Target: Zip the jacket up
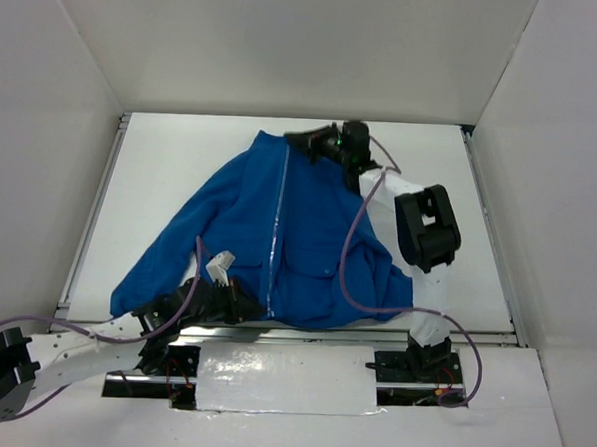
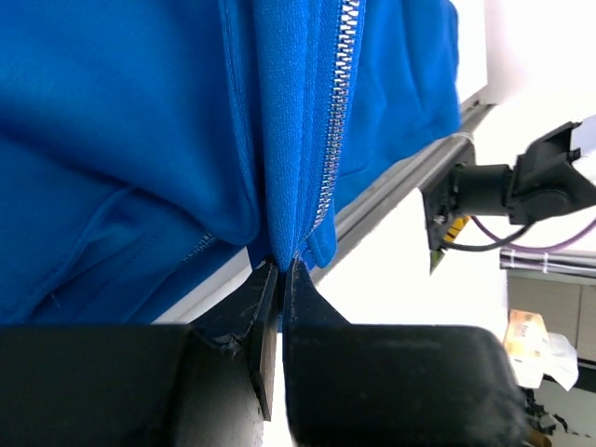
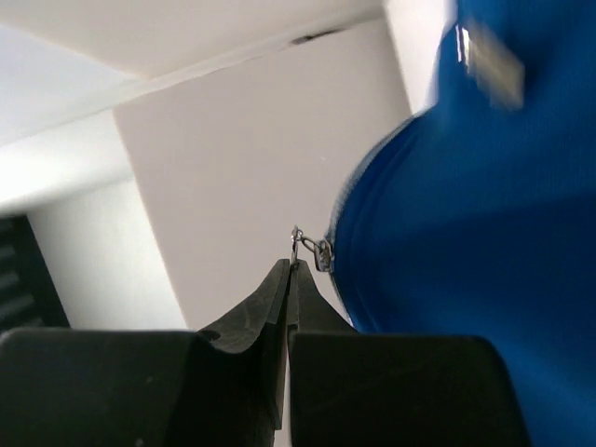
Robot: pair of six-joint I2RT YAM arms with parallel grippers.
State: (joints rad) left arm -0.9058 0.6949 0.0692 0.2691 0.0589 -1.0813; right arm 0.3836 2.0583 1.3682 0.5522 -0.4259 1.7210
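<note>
One white table [image 1: 171, 167] is seen, walled on three sides. Most of its middle is covered by the jacket [image 1: 307, 244], which is laid flat with the collar at the far end and the hem at the near edge. One sleeve [image 1: 161, 266] is spread toward the near left.

By the left gripper [image 2: 282, 272] the hem [image 2: 279, 244] is clamped, jaws closed flat on the cloth right at the foot of the zipper [image 2: 333, 140]; the bottom is thus pinned. By the right gripper [image 3: 291, 265] the small metal pull [image 3: 317, 251] is pinched, jaws pressed together at the tips. In the top view this gripper is placed at the collar.

Teeth are seen meshed above the hem in the left wrist view, and a pale closed line is traced up the front in the top view. The last stretch at the collar cannot be made out.

Step judged: end of the upward draw, closing nearly or fully done. Next move, as judged: the slider is to be confirmed at the collar top, a short further pull being given if it is not, with the hem kept taut. After that the pull is best released first, and the hem second.
</note>
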